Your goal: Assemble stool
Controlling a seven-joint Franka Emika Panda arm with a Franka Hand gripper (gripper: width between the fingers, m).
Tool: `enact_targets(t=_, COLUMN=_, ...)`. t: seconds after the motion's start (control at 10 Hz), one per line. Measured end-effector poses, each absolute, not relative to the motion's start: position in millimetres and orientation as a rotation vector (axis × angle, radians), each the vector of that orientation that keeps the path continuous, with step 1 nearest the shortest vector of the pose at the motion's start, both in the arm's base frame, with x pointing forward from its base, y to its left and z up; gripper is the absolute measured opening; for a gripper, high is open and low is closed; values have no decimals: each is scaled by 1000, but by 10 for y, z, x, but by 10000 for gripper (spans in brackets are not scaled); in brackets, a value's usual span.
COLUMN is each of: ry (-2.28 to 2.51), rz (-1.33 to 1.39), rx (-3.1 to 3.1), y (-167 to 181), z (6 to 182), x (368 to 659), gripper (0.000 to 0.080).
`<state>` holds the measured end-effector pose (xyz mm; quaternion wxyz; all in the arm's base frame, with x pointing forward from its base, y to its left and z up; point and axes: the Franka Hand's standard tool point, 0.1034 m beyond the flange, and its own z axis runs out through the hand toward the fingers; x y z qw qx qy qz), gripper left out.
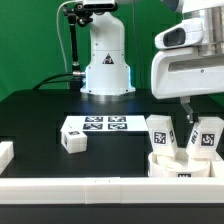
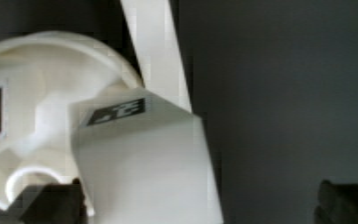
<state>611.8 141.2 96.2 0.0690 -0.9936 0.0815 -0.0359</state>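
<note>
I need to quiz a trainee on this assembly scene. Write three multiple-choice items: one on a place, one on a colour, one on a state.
1. Where does the loose leg lie?
A. On the table beside the marker board
B. Lifted in the air
C. Off the table altogether

2. What colour is the table?
A. White
B. Green
C. Black

3. How does the gripper stand?
A. Open
B. Shut on a part
C. Shut on nothing

Answers: 1 A, it sits alone by the board's corner. 2 C, the surface is black around the white parts. 3 A, its fingers stand wide apart in the wrist view.
</note>
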Motion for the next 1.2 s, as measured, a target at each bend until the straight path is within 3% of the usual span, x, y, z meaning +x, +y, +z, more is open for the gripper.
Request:
enact_targets(t=0.3, ry=-15, rz=-126, rx=-3011, y=1386, z=957, x=6121, gripper=648)
enact_targets(t=1.2, ry=-1390, rz=-173, rx=-2820, y=1321, z=936, x=6134, gripper=648)
